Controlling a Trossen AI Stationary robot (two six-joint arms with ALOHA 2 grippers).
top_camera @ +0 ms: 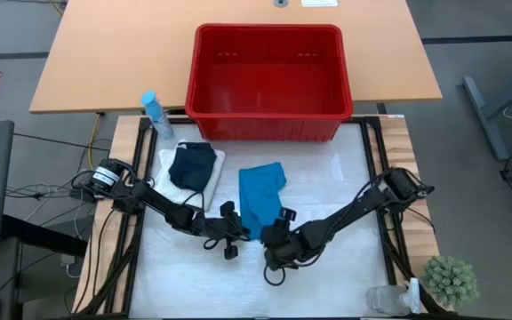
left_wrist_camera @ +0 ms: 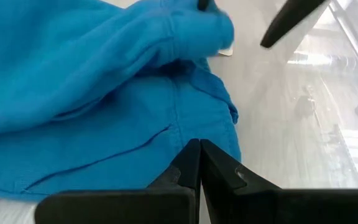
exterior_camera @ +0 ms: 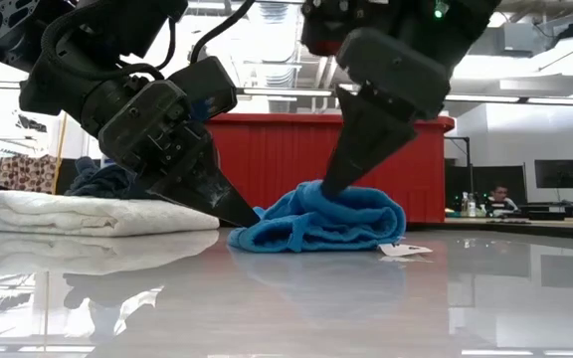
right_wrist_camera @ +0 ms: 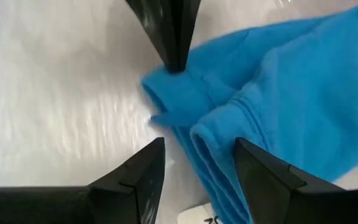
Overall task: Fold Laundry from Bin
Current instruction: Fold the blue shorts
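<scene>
High view: I see my right claw (top_camera: 280, 233) part open over the blue cloth's (top_camera: 261, 197) near edge on the desk (top_camera: 345, 187), gripping nothing. My left claw (top_camera: 230, 233) is clenched empty, tips touching that cloth.

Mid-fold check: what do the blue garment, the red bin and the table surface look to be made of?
Blue garment: soft knit, probably fleece or jersey; matte, stitched hems, thick rounded folds. Red bin: apparently rigid moulded plastic, smooth, with a rimmed edge and wall slots. Table surface: a glossy, possibly plastic-covered sheet that mirrors the cloth and arms.
</scene>
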